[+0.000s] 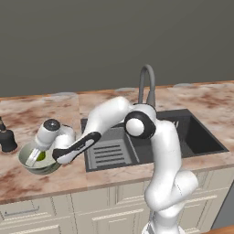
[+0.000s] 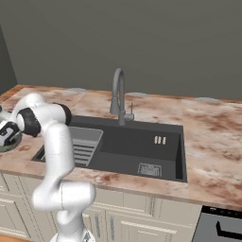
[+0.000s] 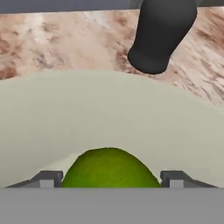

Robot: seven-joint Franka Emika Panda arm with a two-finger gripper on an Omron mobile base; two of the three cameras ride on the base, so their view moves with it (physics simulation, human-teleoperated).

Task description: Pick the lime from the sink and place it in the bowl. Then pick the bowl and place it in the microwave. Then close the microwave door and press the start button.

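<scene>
The small round yellow-green lime (image 3: pixel 109 168) lies inside the wide pale greenish-grey bowl (image 3: pixel 109 122), low against its glossy whitish inner wall; in the left base view the lime (image 1: pixel 41 156) shows as a green patch within the bowl (image 1: pixel 28 160), which stands on the mottled brown-and-cream stone counter (image 1: pixel 27 114) left of the sink; the two-finger gripper (image 3: pixel 111 180) hangs down into the bowl with its jaws spread wide, one dark tip on either side of the lime, and whether they touch it cannot be told; a dark bottle-shaped object (image 3: pixel 159 35) stands on the counter just beyond the bowl's far rim; the dark grey rectangular sink (image 1: pixel 201 137) with its ribbed drain tray (image 1: pixel 109 153) and curved grey metal faucet (image 1: pixel 146 87) lies to the right, the white arm reaching across it.
</scene>
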